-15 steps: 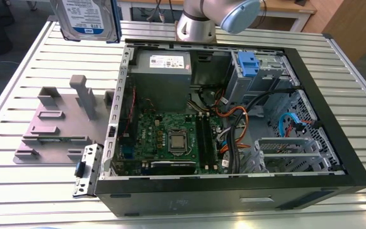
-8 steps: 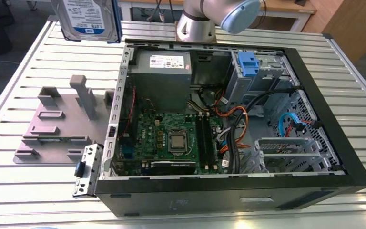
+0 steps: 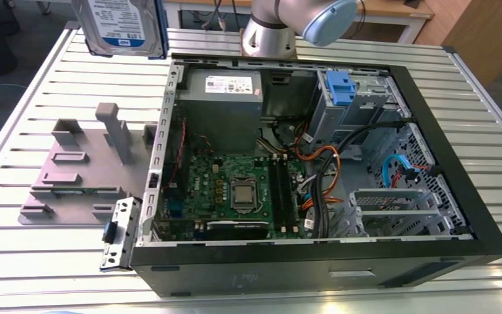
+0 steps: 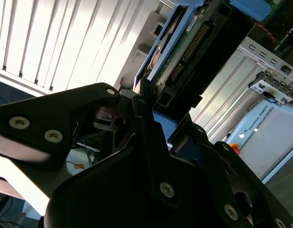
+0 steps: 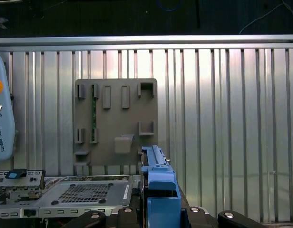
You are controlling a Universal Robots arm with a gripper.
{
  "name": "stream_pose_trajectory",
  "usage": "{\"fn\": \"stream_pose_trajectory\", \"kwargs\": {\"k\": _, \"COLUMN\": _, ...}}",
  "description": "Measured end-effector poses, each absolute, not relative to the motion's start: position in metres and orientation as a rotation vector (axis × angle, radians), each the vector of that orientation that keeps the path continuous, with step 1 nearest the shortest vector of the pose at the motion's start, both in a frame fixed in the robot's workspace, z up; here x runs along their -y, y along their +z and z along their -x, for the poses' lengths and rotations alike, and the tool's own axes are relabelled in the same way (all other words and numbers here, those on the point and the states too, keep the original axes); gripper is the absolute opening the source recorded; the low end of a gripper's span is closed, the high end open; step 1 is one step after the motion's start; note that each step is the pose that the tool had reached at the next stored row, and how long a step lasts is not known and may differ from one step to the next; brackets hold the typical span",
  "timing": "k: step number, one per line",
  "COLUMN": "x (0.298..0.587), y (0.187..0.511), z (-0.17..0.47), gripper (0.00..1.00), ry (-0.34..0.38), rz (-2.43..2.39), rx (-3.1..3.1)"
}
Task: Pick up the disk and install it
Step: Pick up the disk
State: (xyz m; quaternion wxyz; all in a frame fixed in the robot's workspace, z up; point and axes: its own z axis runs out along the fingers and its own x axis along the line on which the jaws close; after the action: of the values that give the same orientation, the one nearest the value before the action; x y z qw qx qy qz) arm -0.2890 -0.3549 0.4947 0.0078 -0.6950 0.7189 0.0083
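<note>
My gripper is clamped on the disk. The jaws stand part open and pinch one end of it, and in the second wrist view I can make out no gap between them and the metal. In the exterior view the disk is lifted off the slatted table. It is held upright with its white-and-blue label facing the camera, at about eleven o'clock from the open computer case and close beside it in the picture. A blue rail runs along the disk's edge; in the first wrist view I see that rail edge-on, rising from between my jaws. My arm stands at twelve o'clock of the case. Inside the case, the grey power supply box sits toward eleven o'clock, the green motherboard toward seven o'clock, and a drive bay with a blue clip at one o'clock. A grey fixture plate lies flat on the table at nine o'clock from the case, just beside its wall. A small metal bracket lies at eight o'clock, close against the case's corner.
</note>
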Motion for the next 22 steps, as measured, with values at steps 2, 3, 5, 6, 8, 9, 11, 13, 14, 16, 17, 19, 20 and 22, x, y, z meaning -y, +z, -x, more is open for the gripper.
{"fn": "stream_pose_trajectory", "kwargs": {"k": 2, "x": 0.3549, "y": 0.4947, "z": 0.2885, "gripper": 0.36, "ry": 0.026, "rz": 2.173, "rx": -2.247}}
{"fn": "stream_pose_trajectory", "kwargs": {"k": 3, "x": 0.3549, "y": 0.4947, "z": 0.2882, "gripper": 0.36, "ry": 0.026, "rz": 2.173, "rx": -2.247}}
{"fn": "stream_pose_trajectory", "kwargs": {"k": 5, "x": 0.3549, "y": 0.4947, "z": 0.2876, "gripper": 0.36, "ry": 0.026, "rz": 2.173, "rx": -2.247}}
{"fn": "stream_pose_trajectory", "kwargs": {"k": 6, "x": 0.3549, "y": 0.4946, "z": 0.2873, "gripper": 0.36, "ry": 0.026, "rz": 2.173, "rx": -2.247}}
{"fn": "stream_pose_trajectory", "kwargs": {"k": 8, "x": 0.3549, "y": 0.4946, "z": 0.2868, "gripper": 0.36, "ry": 0.026, "rz": 2.173, "rx": -2.247}}
{"fn": "stream_pose_trajectory", "kwargs": {"k": 9, "x": 0.3549, "y": 0.4947, "z": 0.2864, "gripper": 0.36, "ry": 0.026, "rz": 2.173, "rx": -2.247}}
{"fn": "stream_pose_trajectory", "kwargs": {"k": 11, "x": 0.3549, "y": 0.4946, "z": 0.2859, "gripper": 0.36, "ry": 0.026, "rz": 2.173, "rx": -2.247}}
{"fn": "stream_pose_trajectory", "kwargs": {"k": 13, "x": 0.3549, "y": 0.4947, "z": 0.2853, "gripper": 0.36, "ry": 0.026, "rz": 2.173, "rx": -2.247}}
{"fn": "stream_pose_trajectory", "kwargs": {"k": 14, "x": 0.3549, "y": 0.4947, "z": 0.2848, "gripper": 0.36, "ry": 0.026, "rz": 2.173, "rx": -2.247}}
{"fn": "stream_pose_trajectory", "kwargs": {"k": 16, "x": 0.3549, "y": 0.4946, "z": 0.2845, "gripper": 0.36, "ry": 0.026, "rz": 2.173, "rx": -2.247}}
{"fn": "stream_pose_trajectory", "kwargs": {"k": 17, "x": 0.3549, "y": 0.4946, "z": 0.2843, "gripper": 0.36, "ry": 0.026, "rz": 2.173, "rx": -2.247}}
{"fn": "stream_pose_trajectory", "kwargs": {"k": 19, "x": 0.3549, "y": 0.4947, "z": 0.2839, "gripper": 0.36, "ry": 0.026, "rz": 2.173, "rx": -2.247}}
{"fn": "stream_pose_trajectory", "kwargs": {"k": 20, "x": 0.3549, "y": 0.4947, "z": 0.2836, "gripper": 0.36, "ry": 0.026, "rz": 2.173, "rx": -2.247}}
{"fn": "stream_pose_trajectory", "kwargs": {"k": 22, "x": 0.3549, "y": 0.4946, "z": 0.2833, "gripper": 0.36, "ry": 0.026, "rz": 2.173, "rx": -2.247}}
